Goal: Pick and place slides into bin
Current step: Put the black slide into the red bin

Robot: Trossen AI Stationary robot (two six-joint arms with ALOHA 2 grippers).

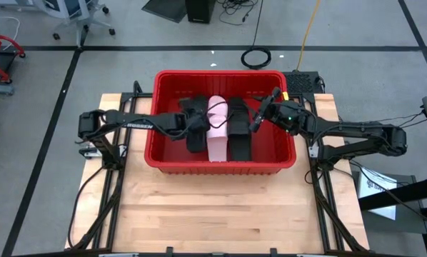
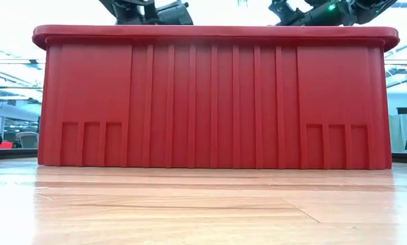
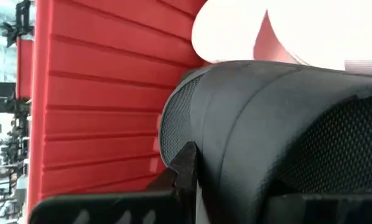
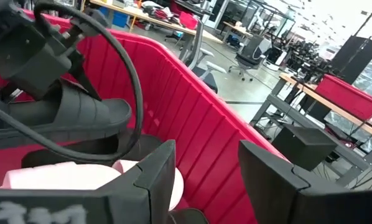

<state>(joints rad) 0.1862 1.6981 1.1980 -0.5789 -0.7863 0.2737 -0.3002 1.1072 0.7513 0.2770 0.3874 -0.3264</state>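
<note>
Both arms reach into the bin [image 1: 160, 121], which sits at the far middle of the wooden surface [image 1: 220, 207]; no slides lie on that surface in the high view. Inside the bin: a pale pink slide [image 1: 217, 132] in the centre, a black slide [image 1: 238, 132] touching its right side, more black slides on its left.

Left end effector [image 1: 193, 126] is low inside the bin, clenched on a black slide [image 3: 267, 137]; the left wrist view shows the sole edge and mesh-lined strap pressed against its fingers, and the right wrist view shows that slide held clear above the others.

Right end effector [image 1: 262, 113] hovers over the bin's right half, jaws apart, nothing between them.

Judgement on handling: slides look light, foam-like, somewhat flexible; matte, so not slippery; not fragile, fine to drop. Best purchase: sole edge, or across the wide strap; the strap may flex under grip.
</note>
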